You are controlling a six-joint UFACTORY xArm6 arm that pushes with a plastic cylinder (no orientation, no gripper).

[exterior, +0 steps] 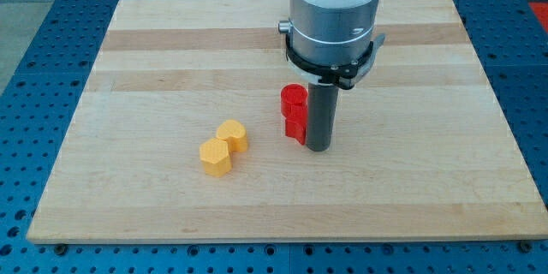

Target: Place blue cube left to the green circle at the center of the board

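No blue cube and no green circle show in the camera view; the arm's silver body (332, 17) may hide part of the board behind it. My tip (318, 147) rests on the wooden board (154, 68) just right of centre. A red block (294, 113), whose shape I cannot make out, stands against the rod's left side, touching or nearly touching it.
Two yellow blocks lie left of centre: one (232, 135) with a heart-like top, the other (215, 157) hexagonal, just below and left of it, touching it. A blue perforated table (34, 43) surrounds the board.
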